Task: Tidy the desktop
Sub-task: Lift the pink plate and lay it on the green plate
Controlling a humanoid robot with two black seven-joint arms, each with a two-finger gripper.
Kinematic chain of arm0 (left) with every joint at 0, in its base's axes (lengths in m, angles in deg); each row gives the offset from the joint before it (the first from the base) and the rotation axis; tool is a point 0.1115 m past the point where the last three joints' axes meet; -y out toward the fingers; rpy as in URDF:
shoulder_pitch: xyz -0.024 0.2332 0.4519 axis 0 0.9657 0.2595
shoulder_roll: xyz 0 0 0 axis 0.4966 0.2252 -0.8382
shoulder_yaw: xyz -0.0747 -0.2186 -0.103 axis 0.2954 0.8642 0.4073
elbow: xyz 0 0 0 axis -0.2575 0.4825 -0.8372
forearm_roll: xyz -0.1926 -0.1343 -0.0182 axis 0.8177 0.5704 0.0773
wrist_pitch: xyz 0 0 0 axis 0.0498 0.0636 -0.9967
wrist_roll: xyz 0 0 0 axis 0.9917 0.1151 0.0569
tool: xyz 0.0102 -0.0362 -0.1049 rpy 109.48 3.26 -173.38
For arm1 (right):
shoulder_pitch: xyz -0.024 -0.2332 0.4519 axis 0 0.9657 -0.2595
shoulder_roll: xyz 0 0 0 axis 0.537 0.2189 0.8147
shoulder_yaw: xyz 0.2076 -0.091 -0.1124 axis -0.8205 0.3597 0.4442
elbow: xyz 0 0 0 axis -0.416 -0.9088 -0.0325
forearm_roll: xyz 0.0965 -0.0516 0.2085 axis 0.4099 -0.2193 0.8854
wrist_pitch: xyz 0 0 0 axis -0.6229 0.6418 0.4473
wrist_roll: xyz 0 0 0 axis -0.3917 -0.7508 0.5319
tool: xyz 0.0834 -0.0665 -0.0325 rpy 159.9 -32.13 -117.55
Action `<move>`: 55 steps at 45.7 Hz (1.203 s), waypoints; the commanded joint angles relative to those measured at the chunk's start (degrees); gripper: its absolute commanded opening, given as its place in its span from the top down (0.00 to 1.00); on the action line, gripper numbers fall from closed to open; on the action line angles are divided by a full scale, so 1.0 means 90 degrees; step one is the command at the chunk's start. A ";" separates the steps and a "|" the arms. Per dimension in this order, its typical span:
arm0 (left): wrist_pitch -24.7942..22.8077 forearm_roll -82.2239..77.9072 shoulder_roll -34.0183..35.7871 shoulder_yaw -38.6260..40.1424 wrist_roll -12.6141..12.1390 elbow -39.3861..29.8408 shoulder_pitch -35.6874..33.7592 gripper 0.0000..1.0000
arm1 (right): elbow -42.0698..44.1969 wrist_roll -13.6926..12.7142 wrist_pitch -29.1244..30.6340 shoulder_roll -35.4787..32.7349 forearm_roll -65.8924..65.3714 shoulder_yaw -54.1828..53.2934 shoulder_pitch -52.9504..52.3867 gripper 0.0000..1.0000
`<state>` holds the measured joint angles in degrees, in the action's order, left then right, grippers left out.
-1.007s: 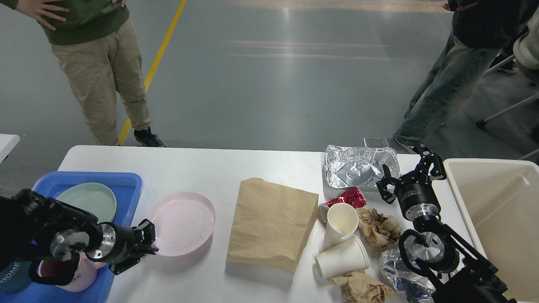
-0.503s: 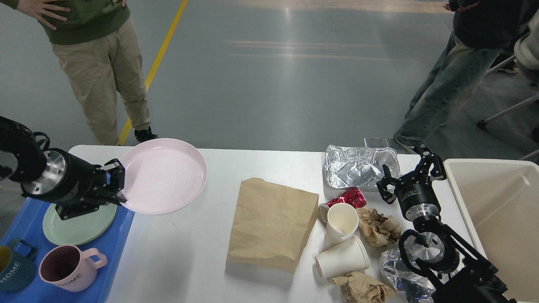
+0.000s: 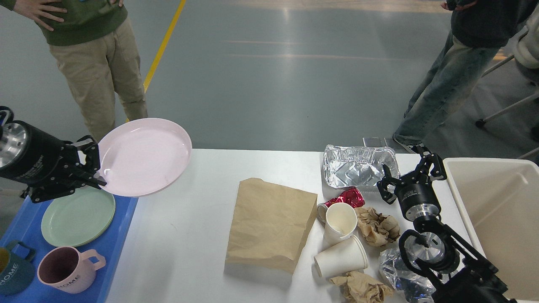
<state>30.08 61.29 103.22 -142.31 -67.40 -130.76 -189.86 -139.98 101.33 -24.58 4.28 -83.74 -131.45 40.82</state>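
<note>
The white desktop (image 3: pixel 198 235) spans the view. My left gripper (image 3: pixel 93 168) is shut on the rim of a pink plate (image 3: pixel 145 156) and holds it in the air over the table's far left corner, beside a blue tray (image 3: pixel 120 235). The tray holds a green plate (image 3: pixel 78 216), a pink mug (image 3: pixel 69 269) and a dark mug (image 3: pixel 14 271). My right gripper (image 3: pixel 410 170) is open and empty beside a foil tray (image 3: pixel 358 166). A brown paper bag (image 3: pixel 269 223), two paper cups (image 3: pixel 341 237), a crushed red can (image 3: pixel 347 197) and crumpled paper (image 3: pixel 379 227) lie on the table.
A beige bin (image 3: pixel 501 219) stands at the right edge of the table. Crumpled foil (image 3: pixel 400 273) and more brown paper (image 3: pixel 362 288) lie at the front right. One person stands behind the far left corner, another behind the far right.
My left gripper took the pink plate off the table, lifted it and moved it left and back toward the blue tray. The right arm has not moved.
</note>
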 commanded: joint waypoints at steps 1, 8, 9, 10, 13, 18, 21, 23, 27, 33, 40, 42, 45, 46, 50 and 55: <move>-0.0160 -0.0054 0.0401 -0.0011 -0.0079 0.1195 0.0847 1.00 | -0.0010 0.0000 0.0000 0.0000 0.0000 0.0000 0.0000 0.00; -0.0219 -0.0103 0.0704 0.0467 -0.0078 0.2924 0.2575 1.00 | -0.0010 0.0000 0.0000 0.0000 0.0000 0.0000 0.0000 0.00; -0.0210 -0.0103 0.0743 0.0574 -0.0088 0.3168 0.2800 1.00 | -0.0010 0.0000 0.0000 0.0000 0.0000 0.0000 0.0009 0.00; -0.0200 -0.0103 0.0811 0.0653 -0.0117 0.3383 0.3054 1.00 | -0.0010 0.0000 0.0000 0.0000 0.0000 0.0000 0.0009 0.00; -0.0161 -0.0093 0.0919 0.0974 -0.0176 0.4086 0.3815 1.00 | -0.0010 0.0000 0.0000 0.0000 0.0000 0.0000 0.0000 0.00; -0.0102 -0.0103 0.0968 0.1833 -0.0400 0.5229 0.4968 1.00 | -0.0010 0.0000 0.0000 0.0000 0.0000 0.0000 0.0000 0.00; 0.0014 -0.0103 0.0910 0.2341 -0.0586 0.5669 0.5681 1.00 | -0.0010 0.0000 0.0000 0.0000 0.0000 0.0000 0.0009 0.00; 0.0219 -0.0161 0.0861 0.2605 -0.0693 0.5894 0.6053 1.00 | -0.0010 0.0000 0.0000 0.0000 0.0000 0.0000 0.0009 0.00; 0.0863 -0.0590 0.0783 0.2919 -0.0957 0.6149 0.6503 1.00 | -0.0010 0.0000 0.0000 0.0000 0.0000 0.0000 0.0000 0.00; 0.1285 -0.1128 0.0607 0.3231 -0.0977 0.6100 0.6650 1.00 | -0.0010 0.0000 0.0000 0.0000 0.0000 0.0000 0.0000 0.00; 0.1275 -0.1128 0.0626 0.3476 -0.0957 0.6100 0.6748 1.00 | -0.0010 0.0000 0.0000 0.0000 0.0000 0.0000 0.0000 0.00; 0.1275 -0.1128 0.0617 0.3495 -0.0948 0.6100 0.6748 1.00 | -0.0010 0.0000 0.0000 0.0000 0.0000 0.0000 0.0000 0.00; 0.1217 -0.1128 0.0587 0.3505 -0.0948 0.6081 0.6767 1.00 | -0.0010 0.0000 0.0000 0.0000 0.0000 0.0000 0.0000 0.00; 0.1168 -0.1128 0.0587 0.3524 -0.0948 0.6071 0.6796 1.00 | -0.0010 0.0000 0.0000 0.0000 0.0000 0.0000 0.0000 0.00; 0.0963 -0.1128 0.0587 0.3700 -0.0928 0.5915 0.6894 1.00 | -0.0010 0.0000 0.0000 0.0000 0.0000 0.0000 0.0000 0.00; 0.0913 -0.1119 0.0597 0.3905 -0.0928 0.5710 0.7070 1.00 | -0.0010 0.0000 0.0000 0.0000 0.0000 0.0000 0.0000 0.00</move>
<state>38.96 51.14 108.51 -108.90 -75.78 -77.64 -127.69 -140.08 101.33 -24.58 4.28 -83.74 -131.45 40.81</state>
